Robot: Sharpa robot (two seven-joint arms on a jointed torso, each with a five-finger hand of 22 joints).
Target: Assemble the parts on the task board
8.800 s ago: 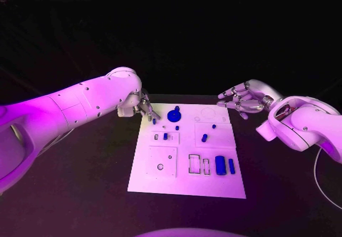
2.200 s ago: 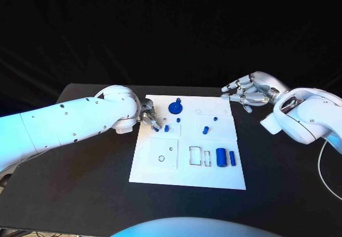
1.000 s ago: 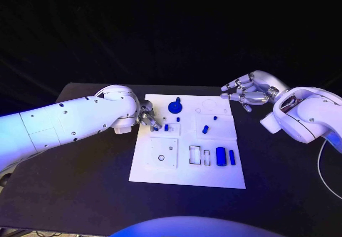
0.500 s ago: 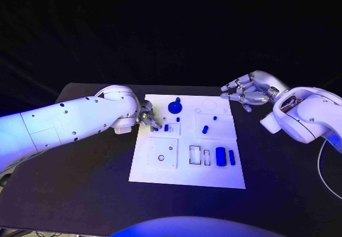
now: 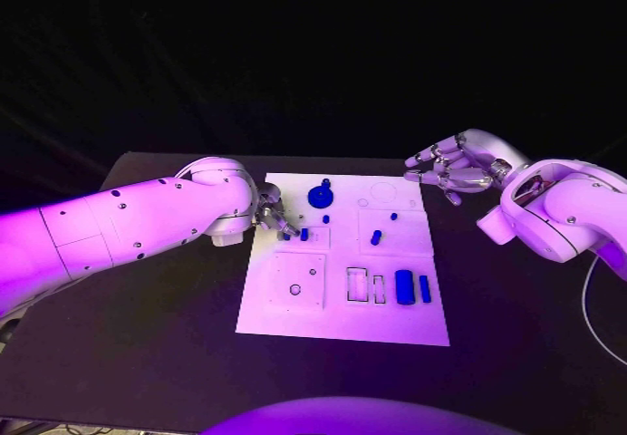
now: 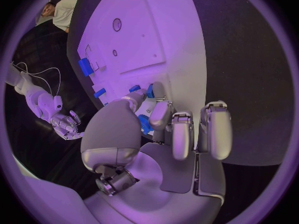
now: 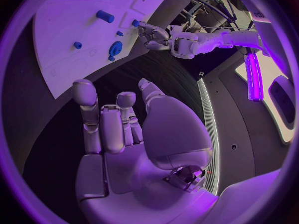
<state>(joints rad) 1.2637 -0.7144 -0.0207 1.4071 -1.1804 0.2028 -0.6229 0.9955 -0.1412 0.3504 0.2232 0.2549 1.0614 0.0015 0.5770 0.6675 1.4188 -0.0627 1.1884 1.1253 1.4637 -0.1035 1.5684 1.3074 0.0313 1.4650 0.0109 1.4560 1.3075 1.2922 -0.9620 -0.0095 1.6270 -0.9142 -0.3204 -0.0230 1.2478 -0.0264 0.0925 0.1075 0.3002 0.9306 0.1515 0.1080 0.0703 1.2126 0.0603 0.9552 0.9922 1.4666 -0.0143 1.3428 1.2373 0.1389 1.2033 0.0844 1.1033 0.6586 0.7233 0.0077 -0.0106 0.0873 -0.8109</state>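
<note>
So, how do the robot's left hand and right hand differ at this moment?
The left hand is down at the task board, at its left edge, while the right hand hovers off the board's far right corner. The left hand pinches a small blue part; the right hand holds nothing, fingers apart. Both are silver, on white arms.

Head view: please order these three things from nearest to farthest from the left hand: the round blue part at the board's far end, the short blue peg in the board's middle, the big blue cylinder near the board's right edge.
Measured from the left hand:
1. Round blue part, far end of the task board.
2. Short blue peg, middle, towards the right.
3. Big blue cylinder, near end, right side.
</note>
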